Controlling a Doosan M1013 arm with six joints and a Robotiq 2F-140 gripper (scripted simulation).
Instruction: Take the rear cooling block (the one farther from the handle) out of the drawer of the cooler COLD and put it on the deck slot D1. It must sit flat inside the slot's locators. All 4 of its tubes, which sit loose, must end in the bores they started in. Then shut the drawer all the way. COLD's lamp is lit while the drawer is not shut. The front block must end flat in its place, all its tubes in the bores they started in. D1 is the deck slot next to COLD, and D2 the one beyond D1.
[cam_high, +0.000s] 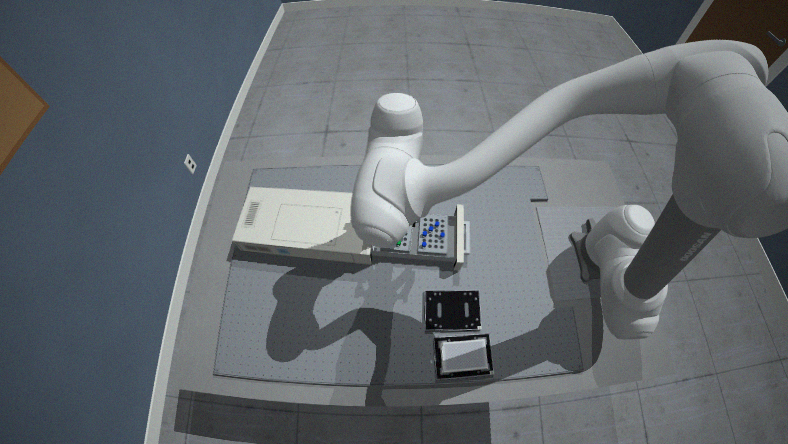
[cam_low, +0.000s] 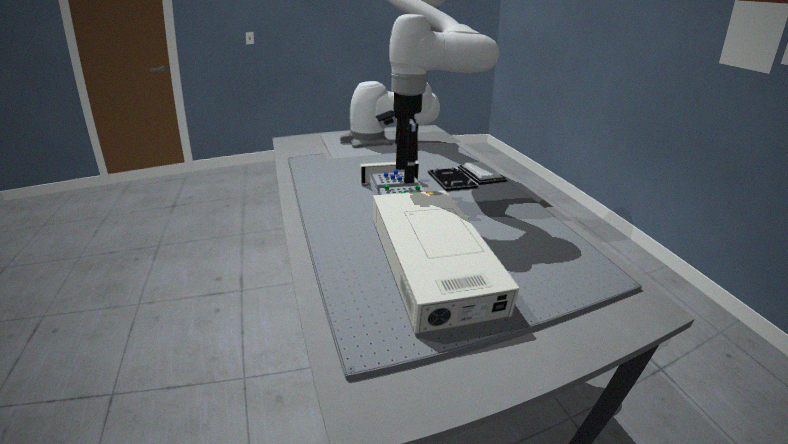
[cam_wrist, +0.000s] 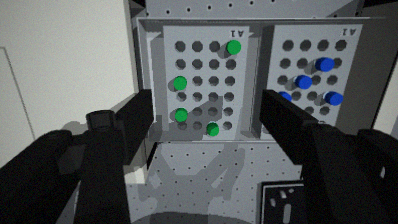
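COLD (cam_high: 297, 223) is a cream box with its drawer pulled out. The rear cooling block (cam_wrist: 205, 82) holds several green tubes upright in its bores. The front block (cam_wrist: 312, 75) holds several blue tubes and lies nearer the handle (cam_high: 467, 237). My gripper (cam_wrist: 207, 104) is open and empty, pointing straight down over the rear block, one finger on each side of it. In the top view the wrist hides most of the rear block (cam_high: 401, 241); the front block (cam_high: 432, 234) shows fully. COLD's orange lamp (cam_low: 432, 193) is lit. Slot D1 (cam_high: 452, 309) is a bare black plate.
Slot D2 (cam_high: 463, 356) beyond D1 holds a pale flat plate in a black frame. The arm's base (cam_high: 628, 275) stands at the right of the deck. The drawer's side walls close in both blocks.
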